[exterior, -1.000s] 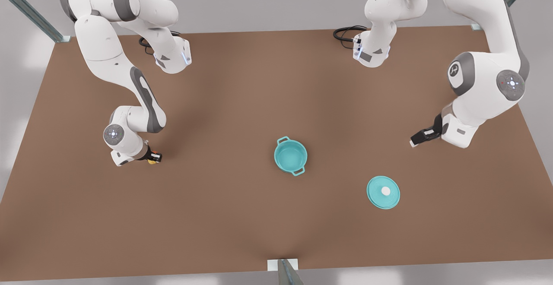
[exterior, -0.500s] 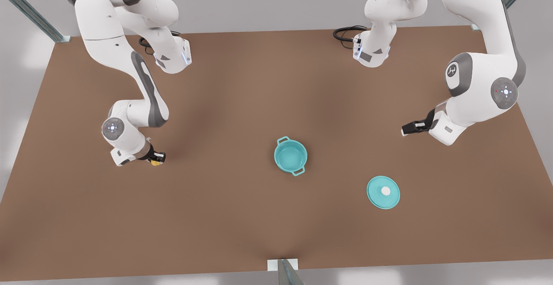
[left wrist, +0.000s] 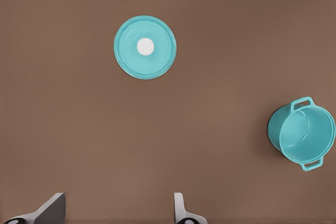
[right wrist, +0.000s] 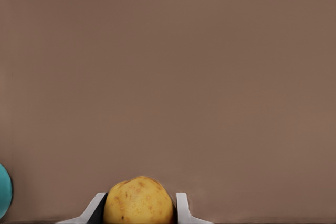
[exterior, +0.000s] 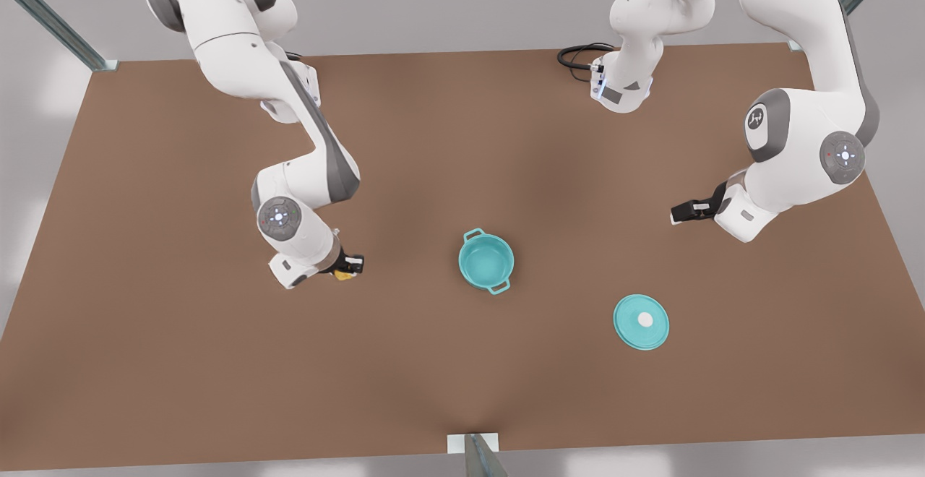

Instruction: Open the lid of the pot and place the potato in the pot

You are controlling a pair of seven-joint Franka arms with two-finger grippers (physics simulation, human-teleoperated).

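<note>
The teal pot (exterior: 485, 260) stands uncovered near the table's middle, its inside showing teal in the left wrist view (left wrist: 303, 134). The pot lid (exterior: 641, 321) lies flat on the table toward the front view's right, white knob up (left wrist: 145, 47). My right gripper (exterior: 350, 266) is shut on the yellowish potato (exterior: 342, 273), held well above the table to the pot's left in the front view; the potato (right wrist: 138, 201) sits between both fingers (right wrist: 182, 205). My left gripper (exterior: 681, 212) hangs open with nothing in it, up and to the right of the pot, its fingertips (left wrist: 52, 205) spread wide.
The brown table (exterior: 433, 137) stretches wide around the pot and lid. A black cable coil (exterior: 578, 54) lies at the back edge by an arm's base. A metal bracket (exterior: 473, 444) sits at the front edge.
My right gripper has carried the potato rightward in the front view, much closer to the pot. My left gripper has drawn back a little from the lid. Pot and lid have stayed put.
</note>
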